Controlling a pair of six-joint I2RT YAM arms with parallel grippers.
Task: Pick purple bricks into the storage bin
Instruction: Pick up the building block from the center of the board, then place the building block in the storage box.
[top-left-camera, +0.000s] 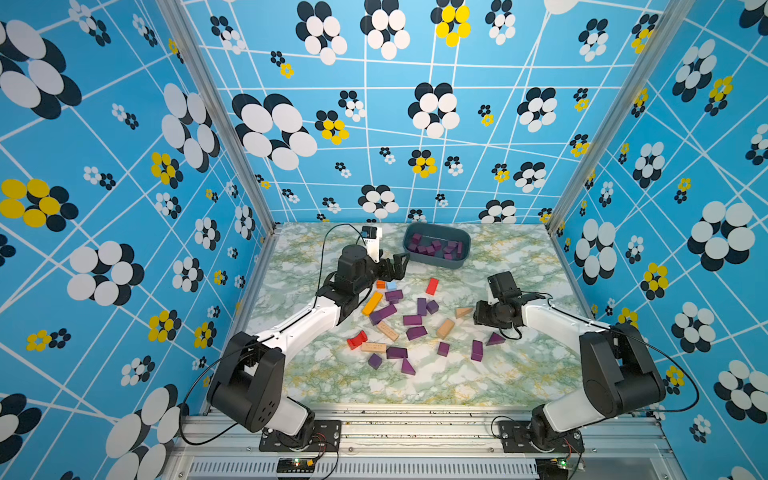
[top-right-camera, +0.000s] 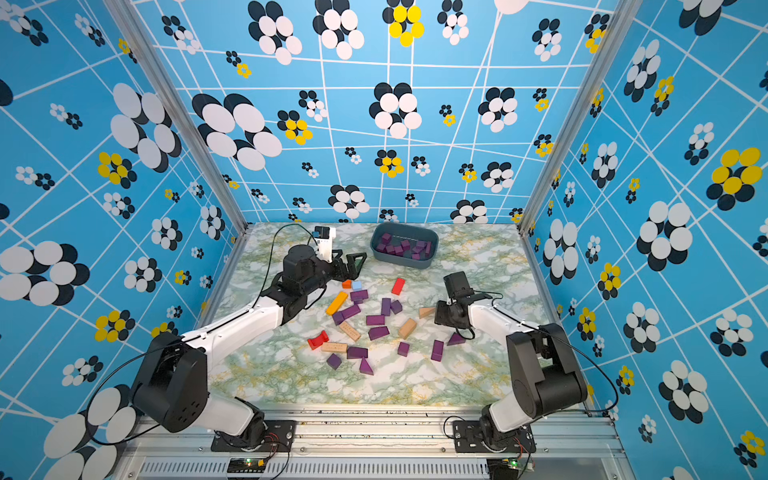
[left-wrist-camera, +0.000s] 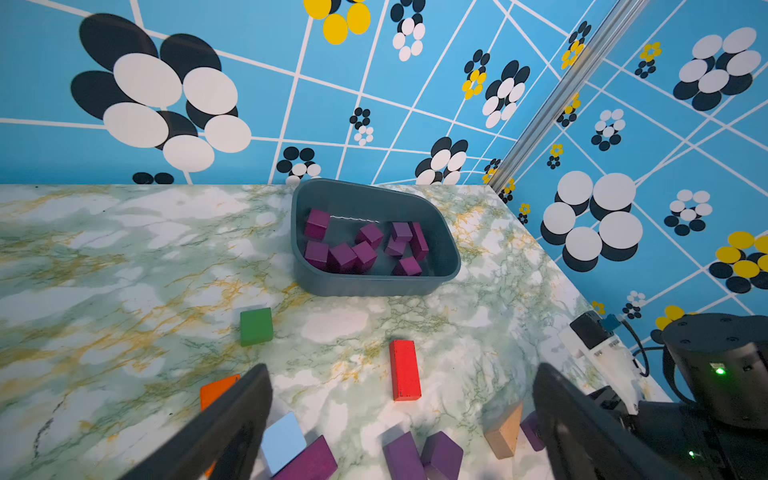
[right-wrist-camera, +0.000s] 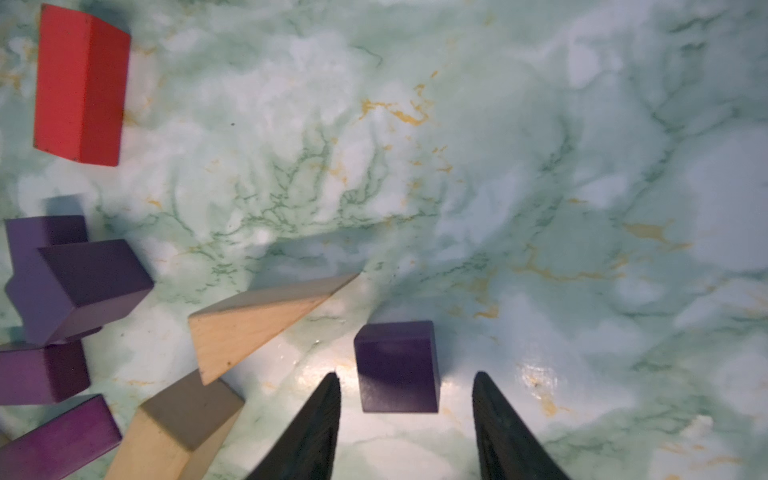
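Fingers (left-wrist-camera: 241, 415) on my left gripper (left-wrist-camera: 401, 370) stand wide apart and empty, close to the storage bin (top-left-camera: 436, 262) at the far edge of the table (top-left-camera: 519, 374). I see several purple bricks (left-wrist-camera: 343, 257) lying in the bin; more sit loose mid-table among tan blocks (top-left-camera: 386, 330) and a red bar (top-left-camera: 432, 286). My right gripper (right-wrist-camera: 405, 374) points down, jaws apart, straddling one purple cube (right-wrist-camera: 397, 365) with a gap on each side, a tan wedge (right-wrist-camera: 257, 320) just beside it.

storage bin (top-left-camera: 436, 262) at rear of bench (top-left-camera: 457, 382), right of centre | bricks (top-left-camera: 434, 247) inside it | loose bricks (top-left-camera: 412, 320) scattered mid-bench before it | left gripper (top-left-camera: 395, 266) just left of bin | one brick (right-wrist-camera: 397, 365) on bench between right gripper (right-wrist-camera: 405, 374) jaws
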